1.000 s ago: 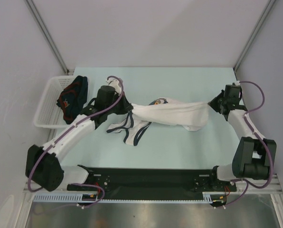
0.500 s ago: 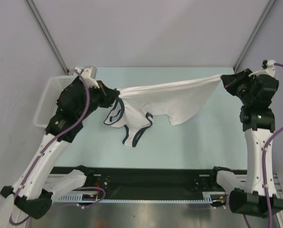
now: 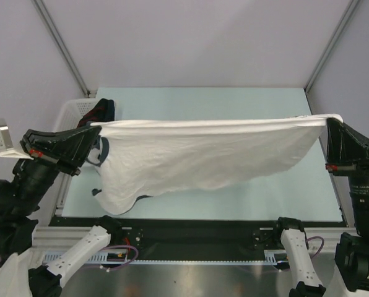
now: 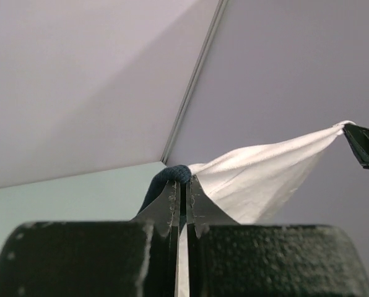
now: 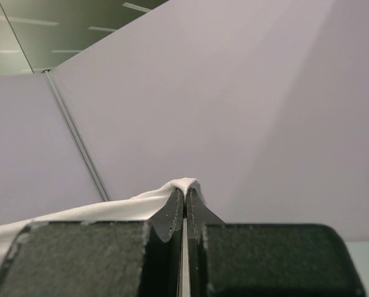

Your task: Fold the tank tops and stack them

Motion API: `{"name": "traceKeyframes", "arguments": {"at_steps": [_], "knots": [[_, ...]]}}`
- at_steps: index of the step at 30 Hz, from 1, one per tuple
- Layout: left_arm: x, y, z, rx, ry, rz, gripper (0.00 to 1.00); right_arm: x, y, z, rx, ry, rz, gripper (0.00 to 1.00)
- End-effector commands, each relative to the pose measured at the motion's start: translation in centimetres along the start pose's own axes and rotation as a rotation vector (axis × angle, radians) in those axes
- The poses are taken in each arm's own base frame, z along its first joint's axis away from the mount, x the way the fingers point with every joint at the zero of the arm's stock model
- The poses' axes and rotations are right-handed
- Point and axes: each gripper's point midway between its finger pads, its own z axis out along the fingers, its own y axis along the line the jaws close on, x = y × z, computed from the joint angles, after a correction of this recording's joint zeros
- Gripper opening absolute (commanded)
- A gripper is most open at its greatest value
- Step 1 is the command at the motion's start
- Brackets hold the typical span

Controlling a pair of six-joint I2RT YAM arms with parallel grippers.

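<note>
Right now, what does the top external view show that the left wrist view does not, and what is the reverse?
Only the top external view shows the whole white tank top hanging spread in the air, the white basket on the left and the navy tank top at it. Only the left wrist view shows closely the left end effector shut on the top's dark trim. Both show the white top stretched across to the right end effector, which pinches its far corner.
</note>
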Motion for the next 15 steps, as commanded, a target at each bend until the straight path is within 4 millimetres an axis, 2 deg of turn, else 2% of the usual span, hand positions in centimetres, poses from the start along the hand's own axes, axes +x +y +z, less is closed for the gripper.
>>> {"name": "traceKeyframes", "arguments": {"at_steps": [1,2,4,5,8,11,13,15], "knots": [[2.4,2.1,1.5,-0.076,0.079,-0.023,0.0,2.4,-3.7,1.0,0.139,0.073,-0.014,0.0],[3.7,3.0,2.3,-0.103,0.104,-0.034,0.0,3.0,-4.3,1.6,0.15,0.094,-0.009,0.0],[4.6,4.1,3.4,-0.133,0.105,-0.044,0.0,4.7,-5.7,2.7,0.178,0.143,0.013,0.0],[6.6,5.4,4.7,-0.164,0.152,-0.052,0.0,6.2,-7.0,3.9,0.201,0.185,0.034,0.0],[9.7,8.0,7.7,-0.217,0.211,-0.063,0.0,9.4,-9.6,6.1,0.244,0.258,0.076,0.0],[11.2,10.1,10.4,-0.272,0.246,-0.059,0.0,11.1,-11.0,7.7,0.254,0.284,0.105,0.0],[10.7,11.0,11.4,-0.297,0.241,-0.034,0.0,12.2,-12.0,9.1,0.267,0.308,0.134,0.0],[8.8,11.0,12.6,-0.307,0.213,-0.009,0.0,11.7,-12.0,10.2,0.263,0.298,0.142,0.0]]}}
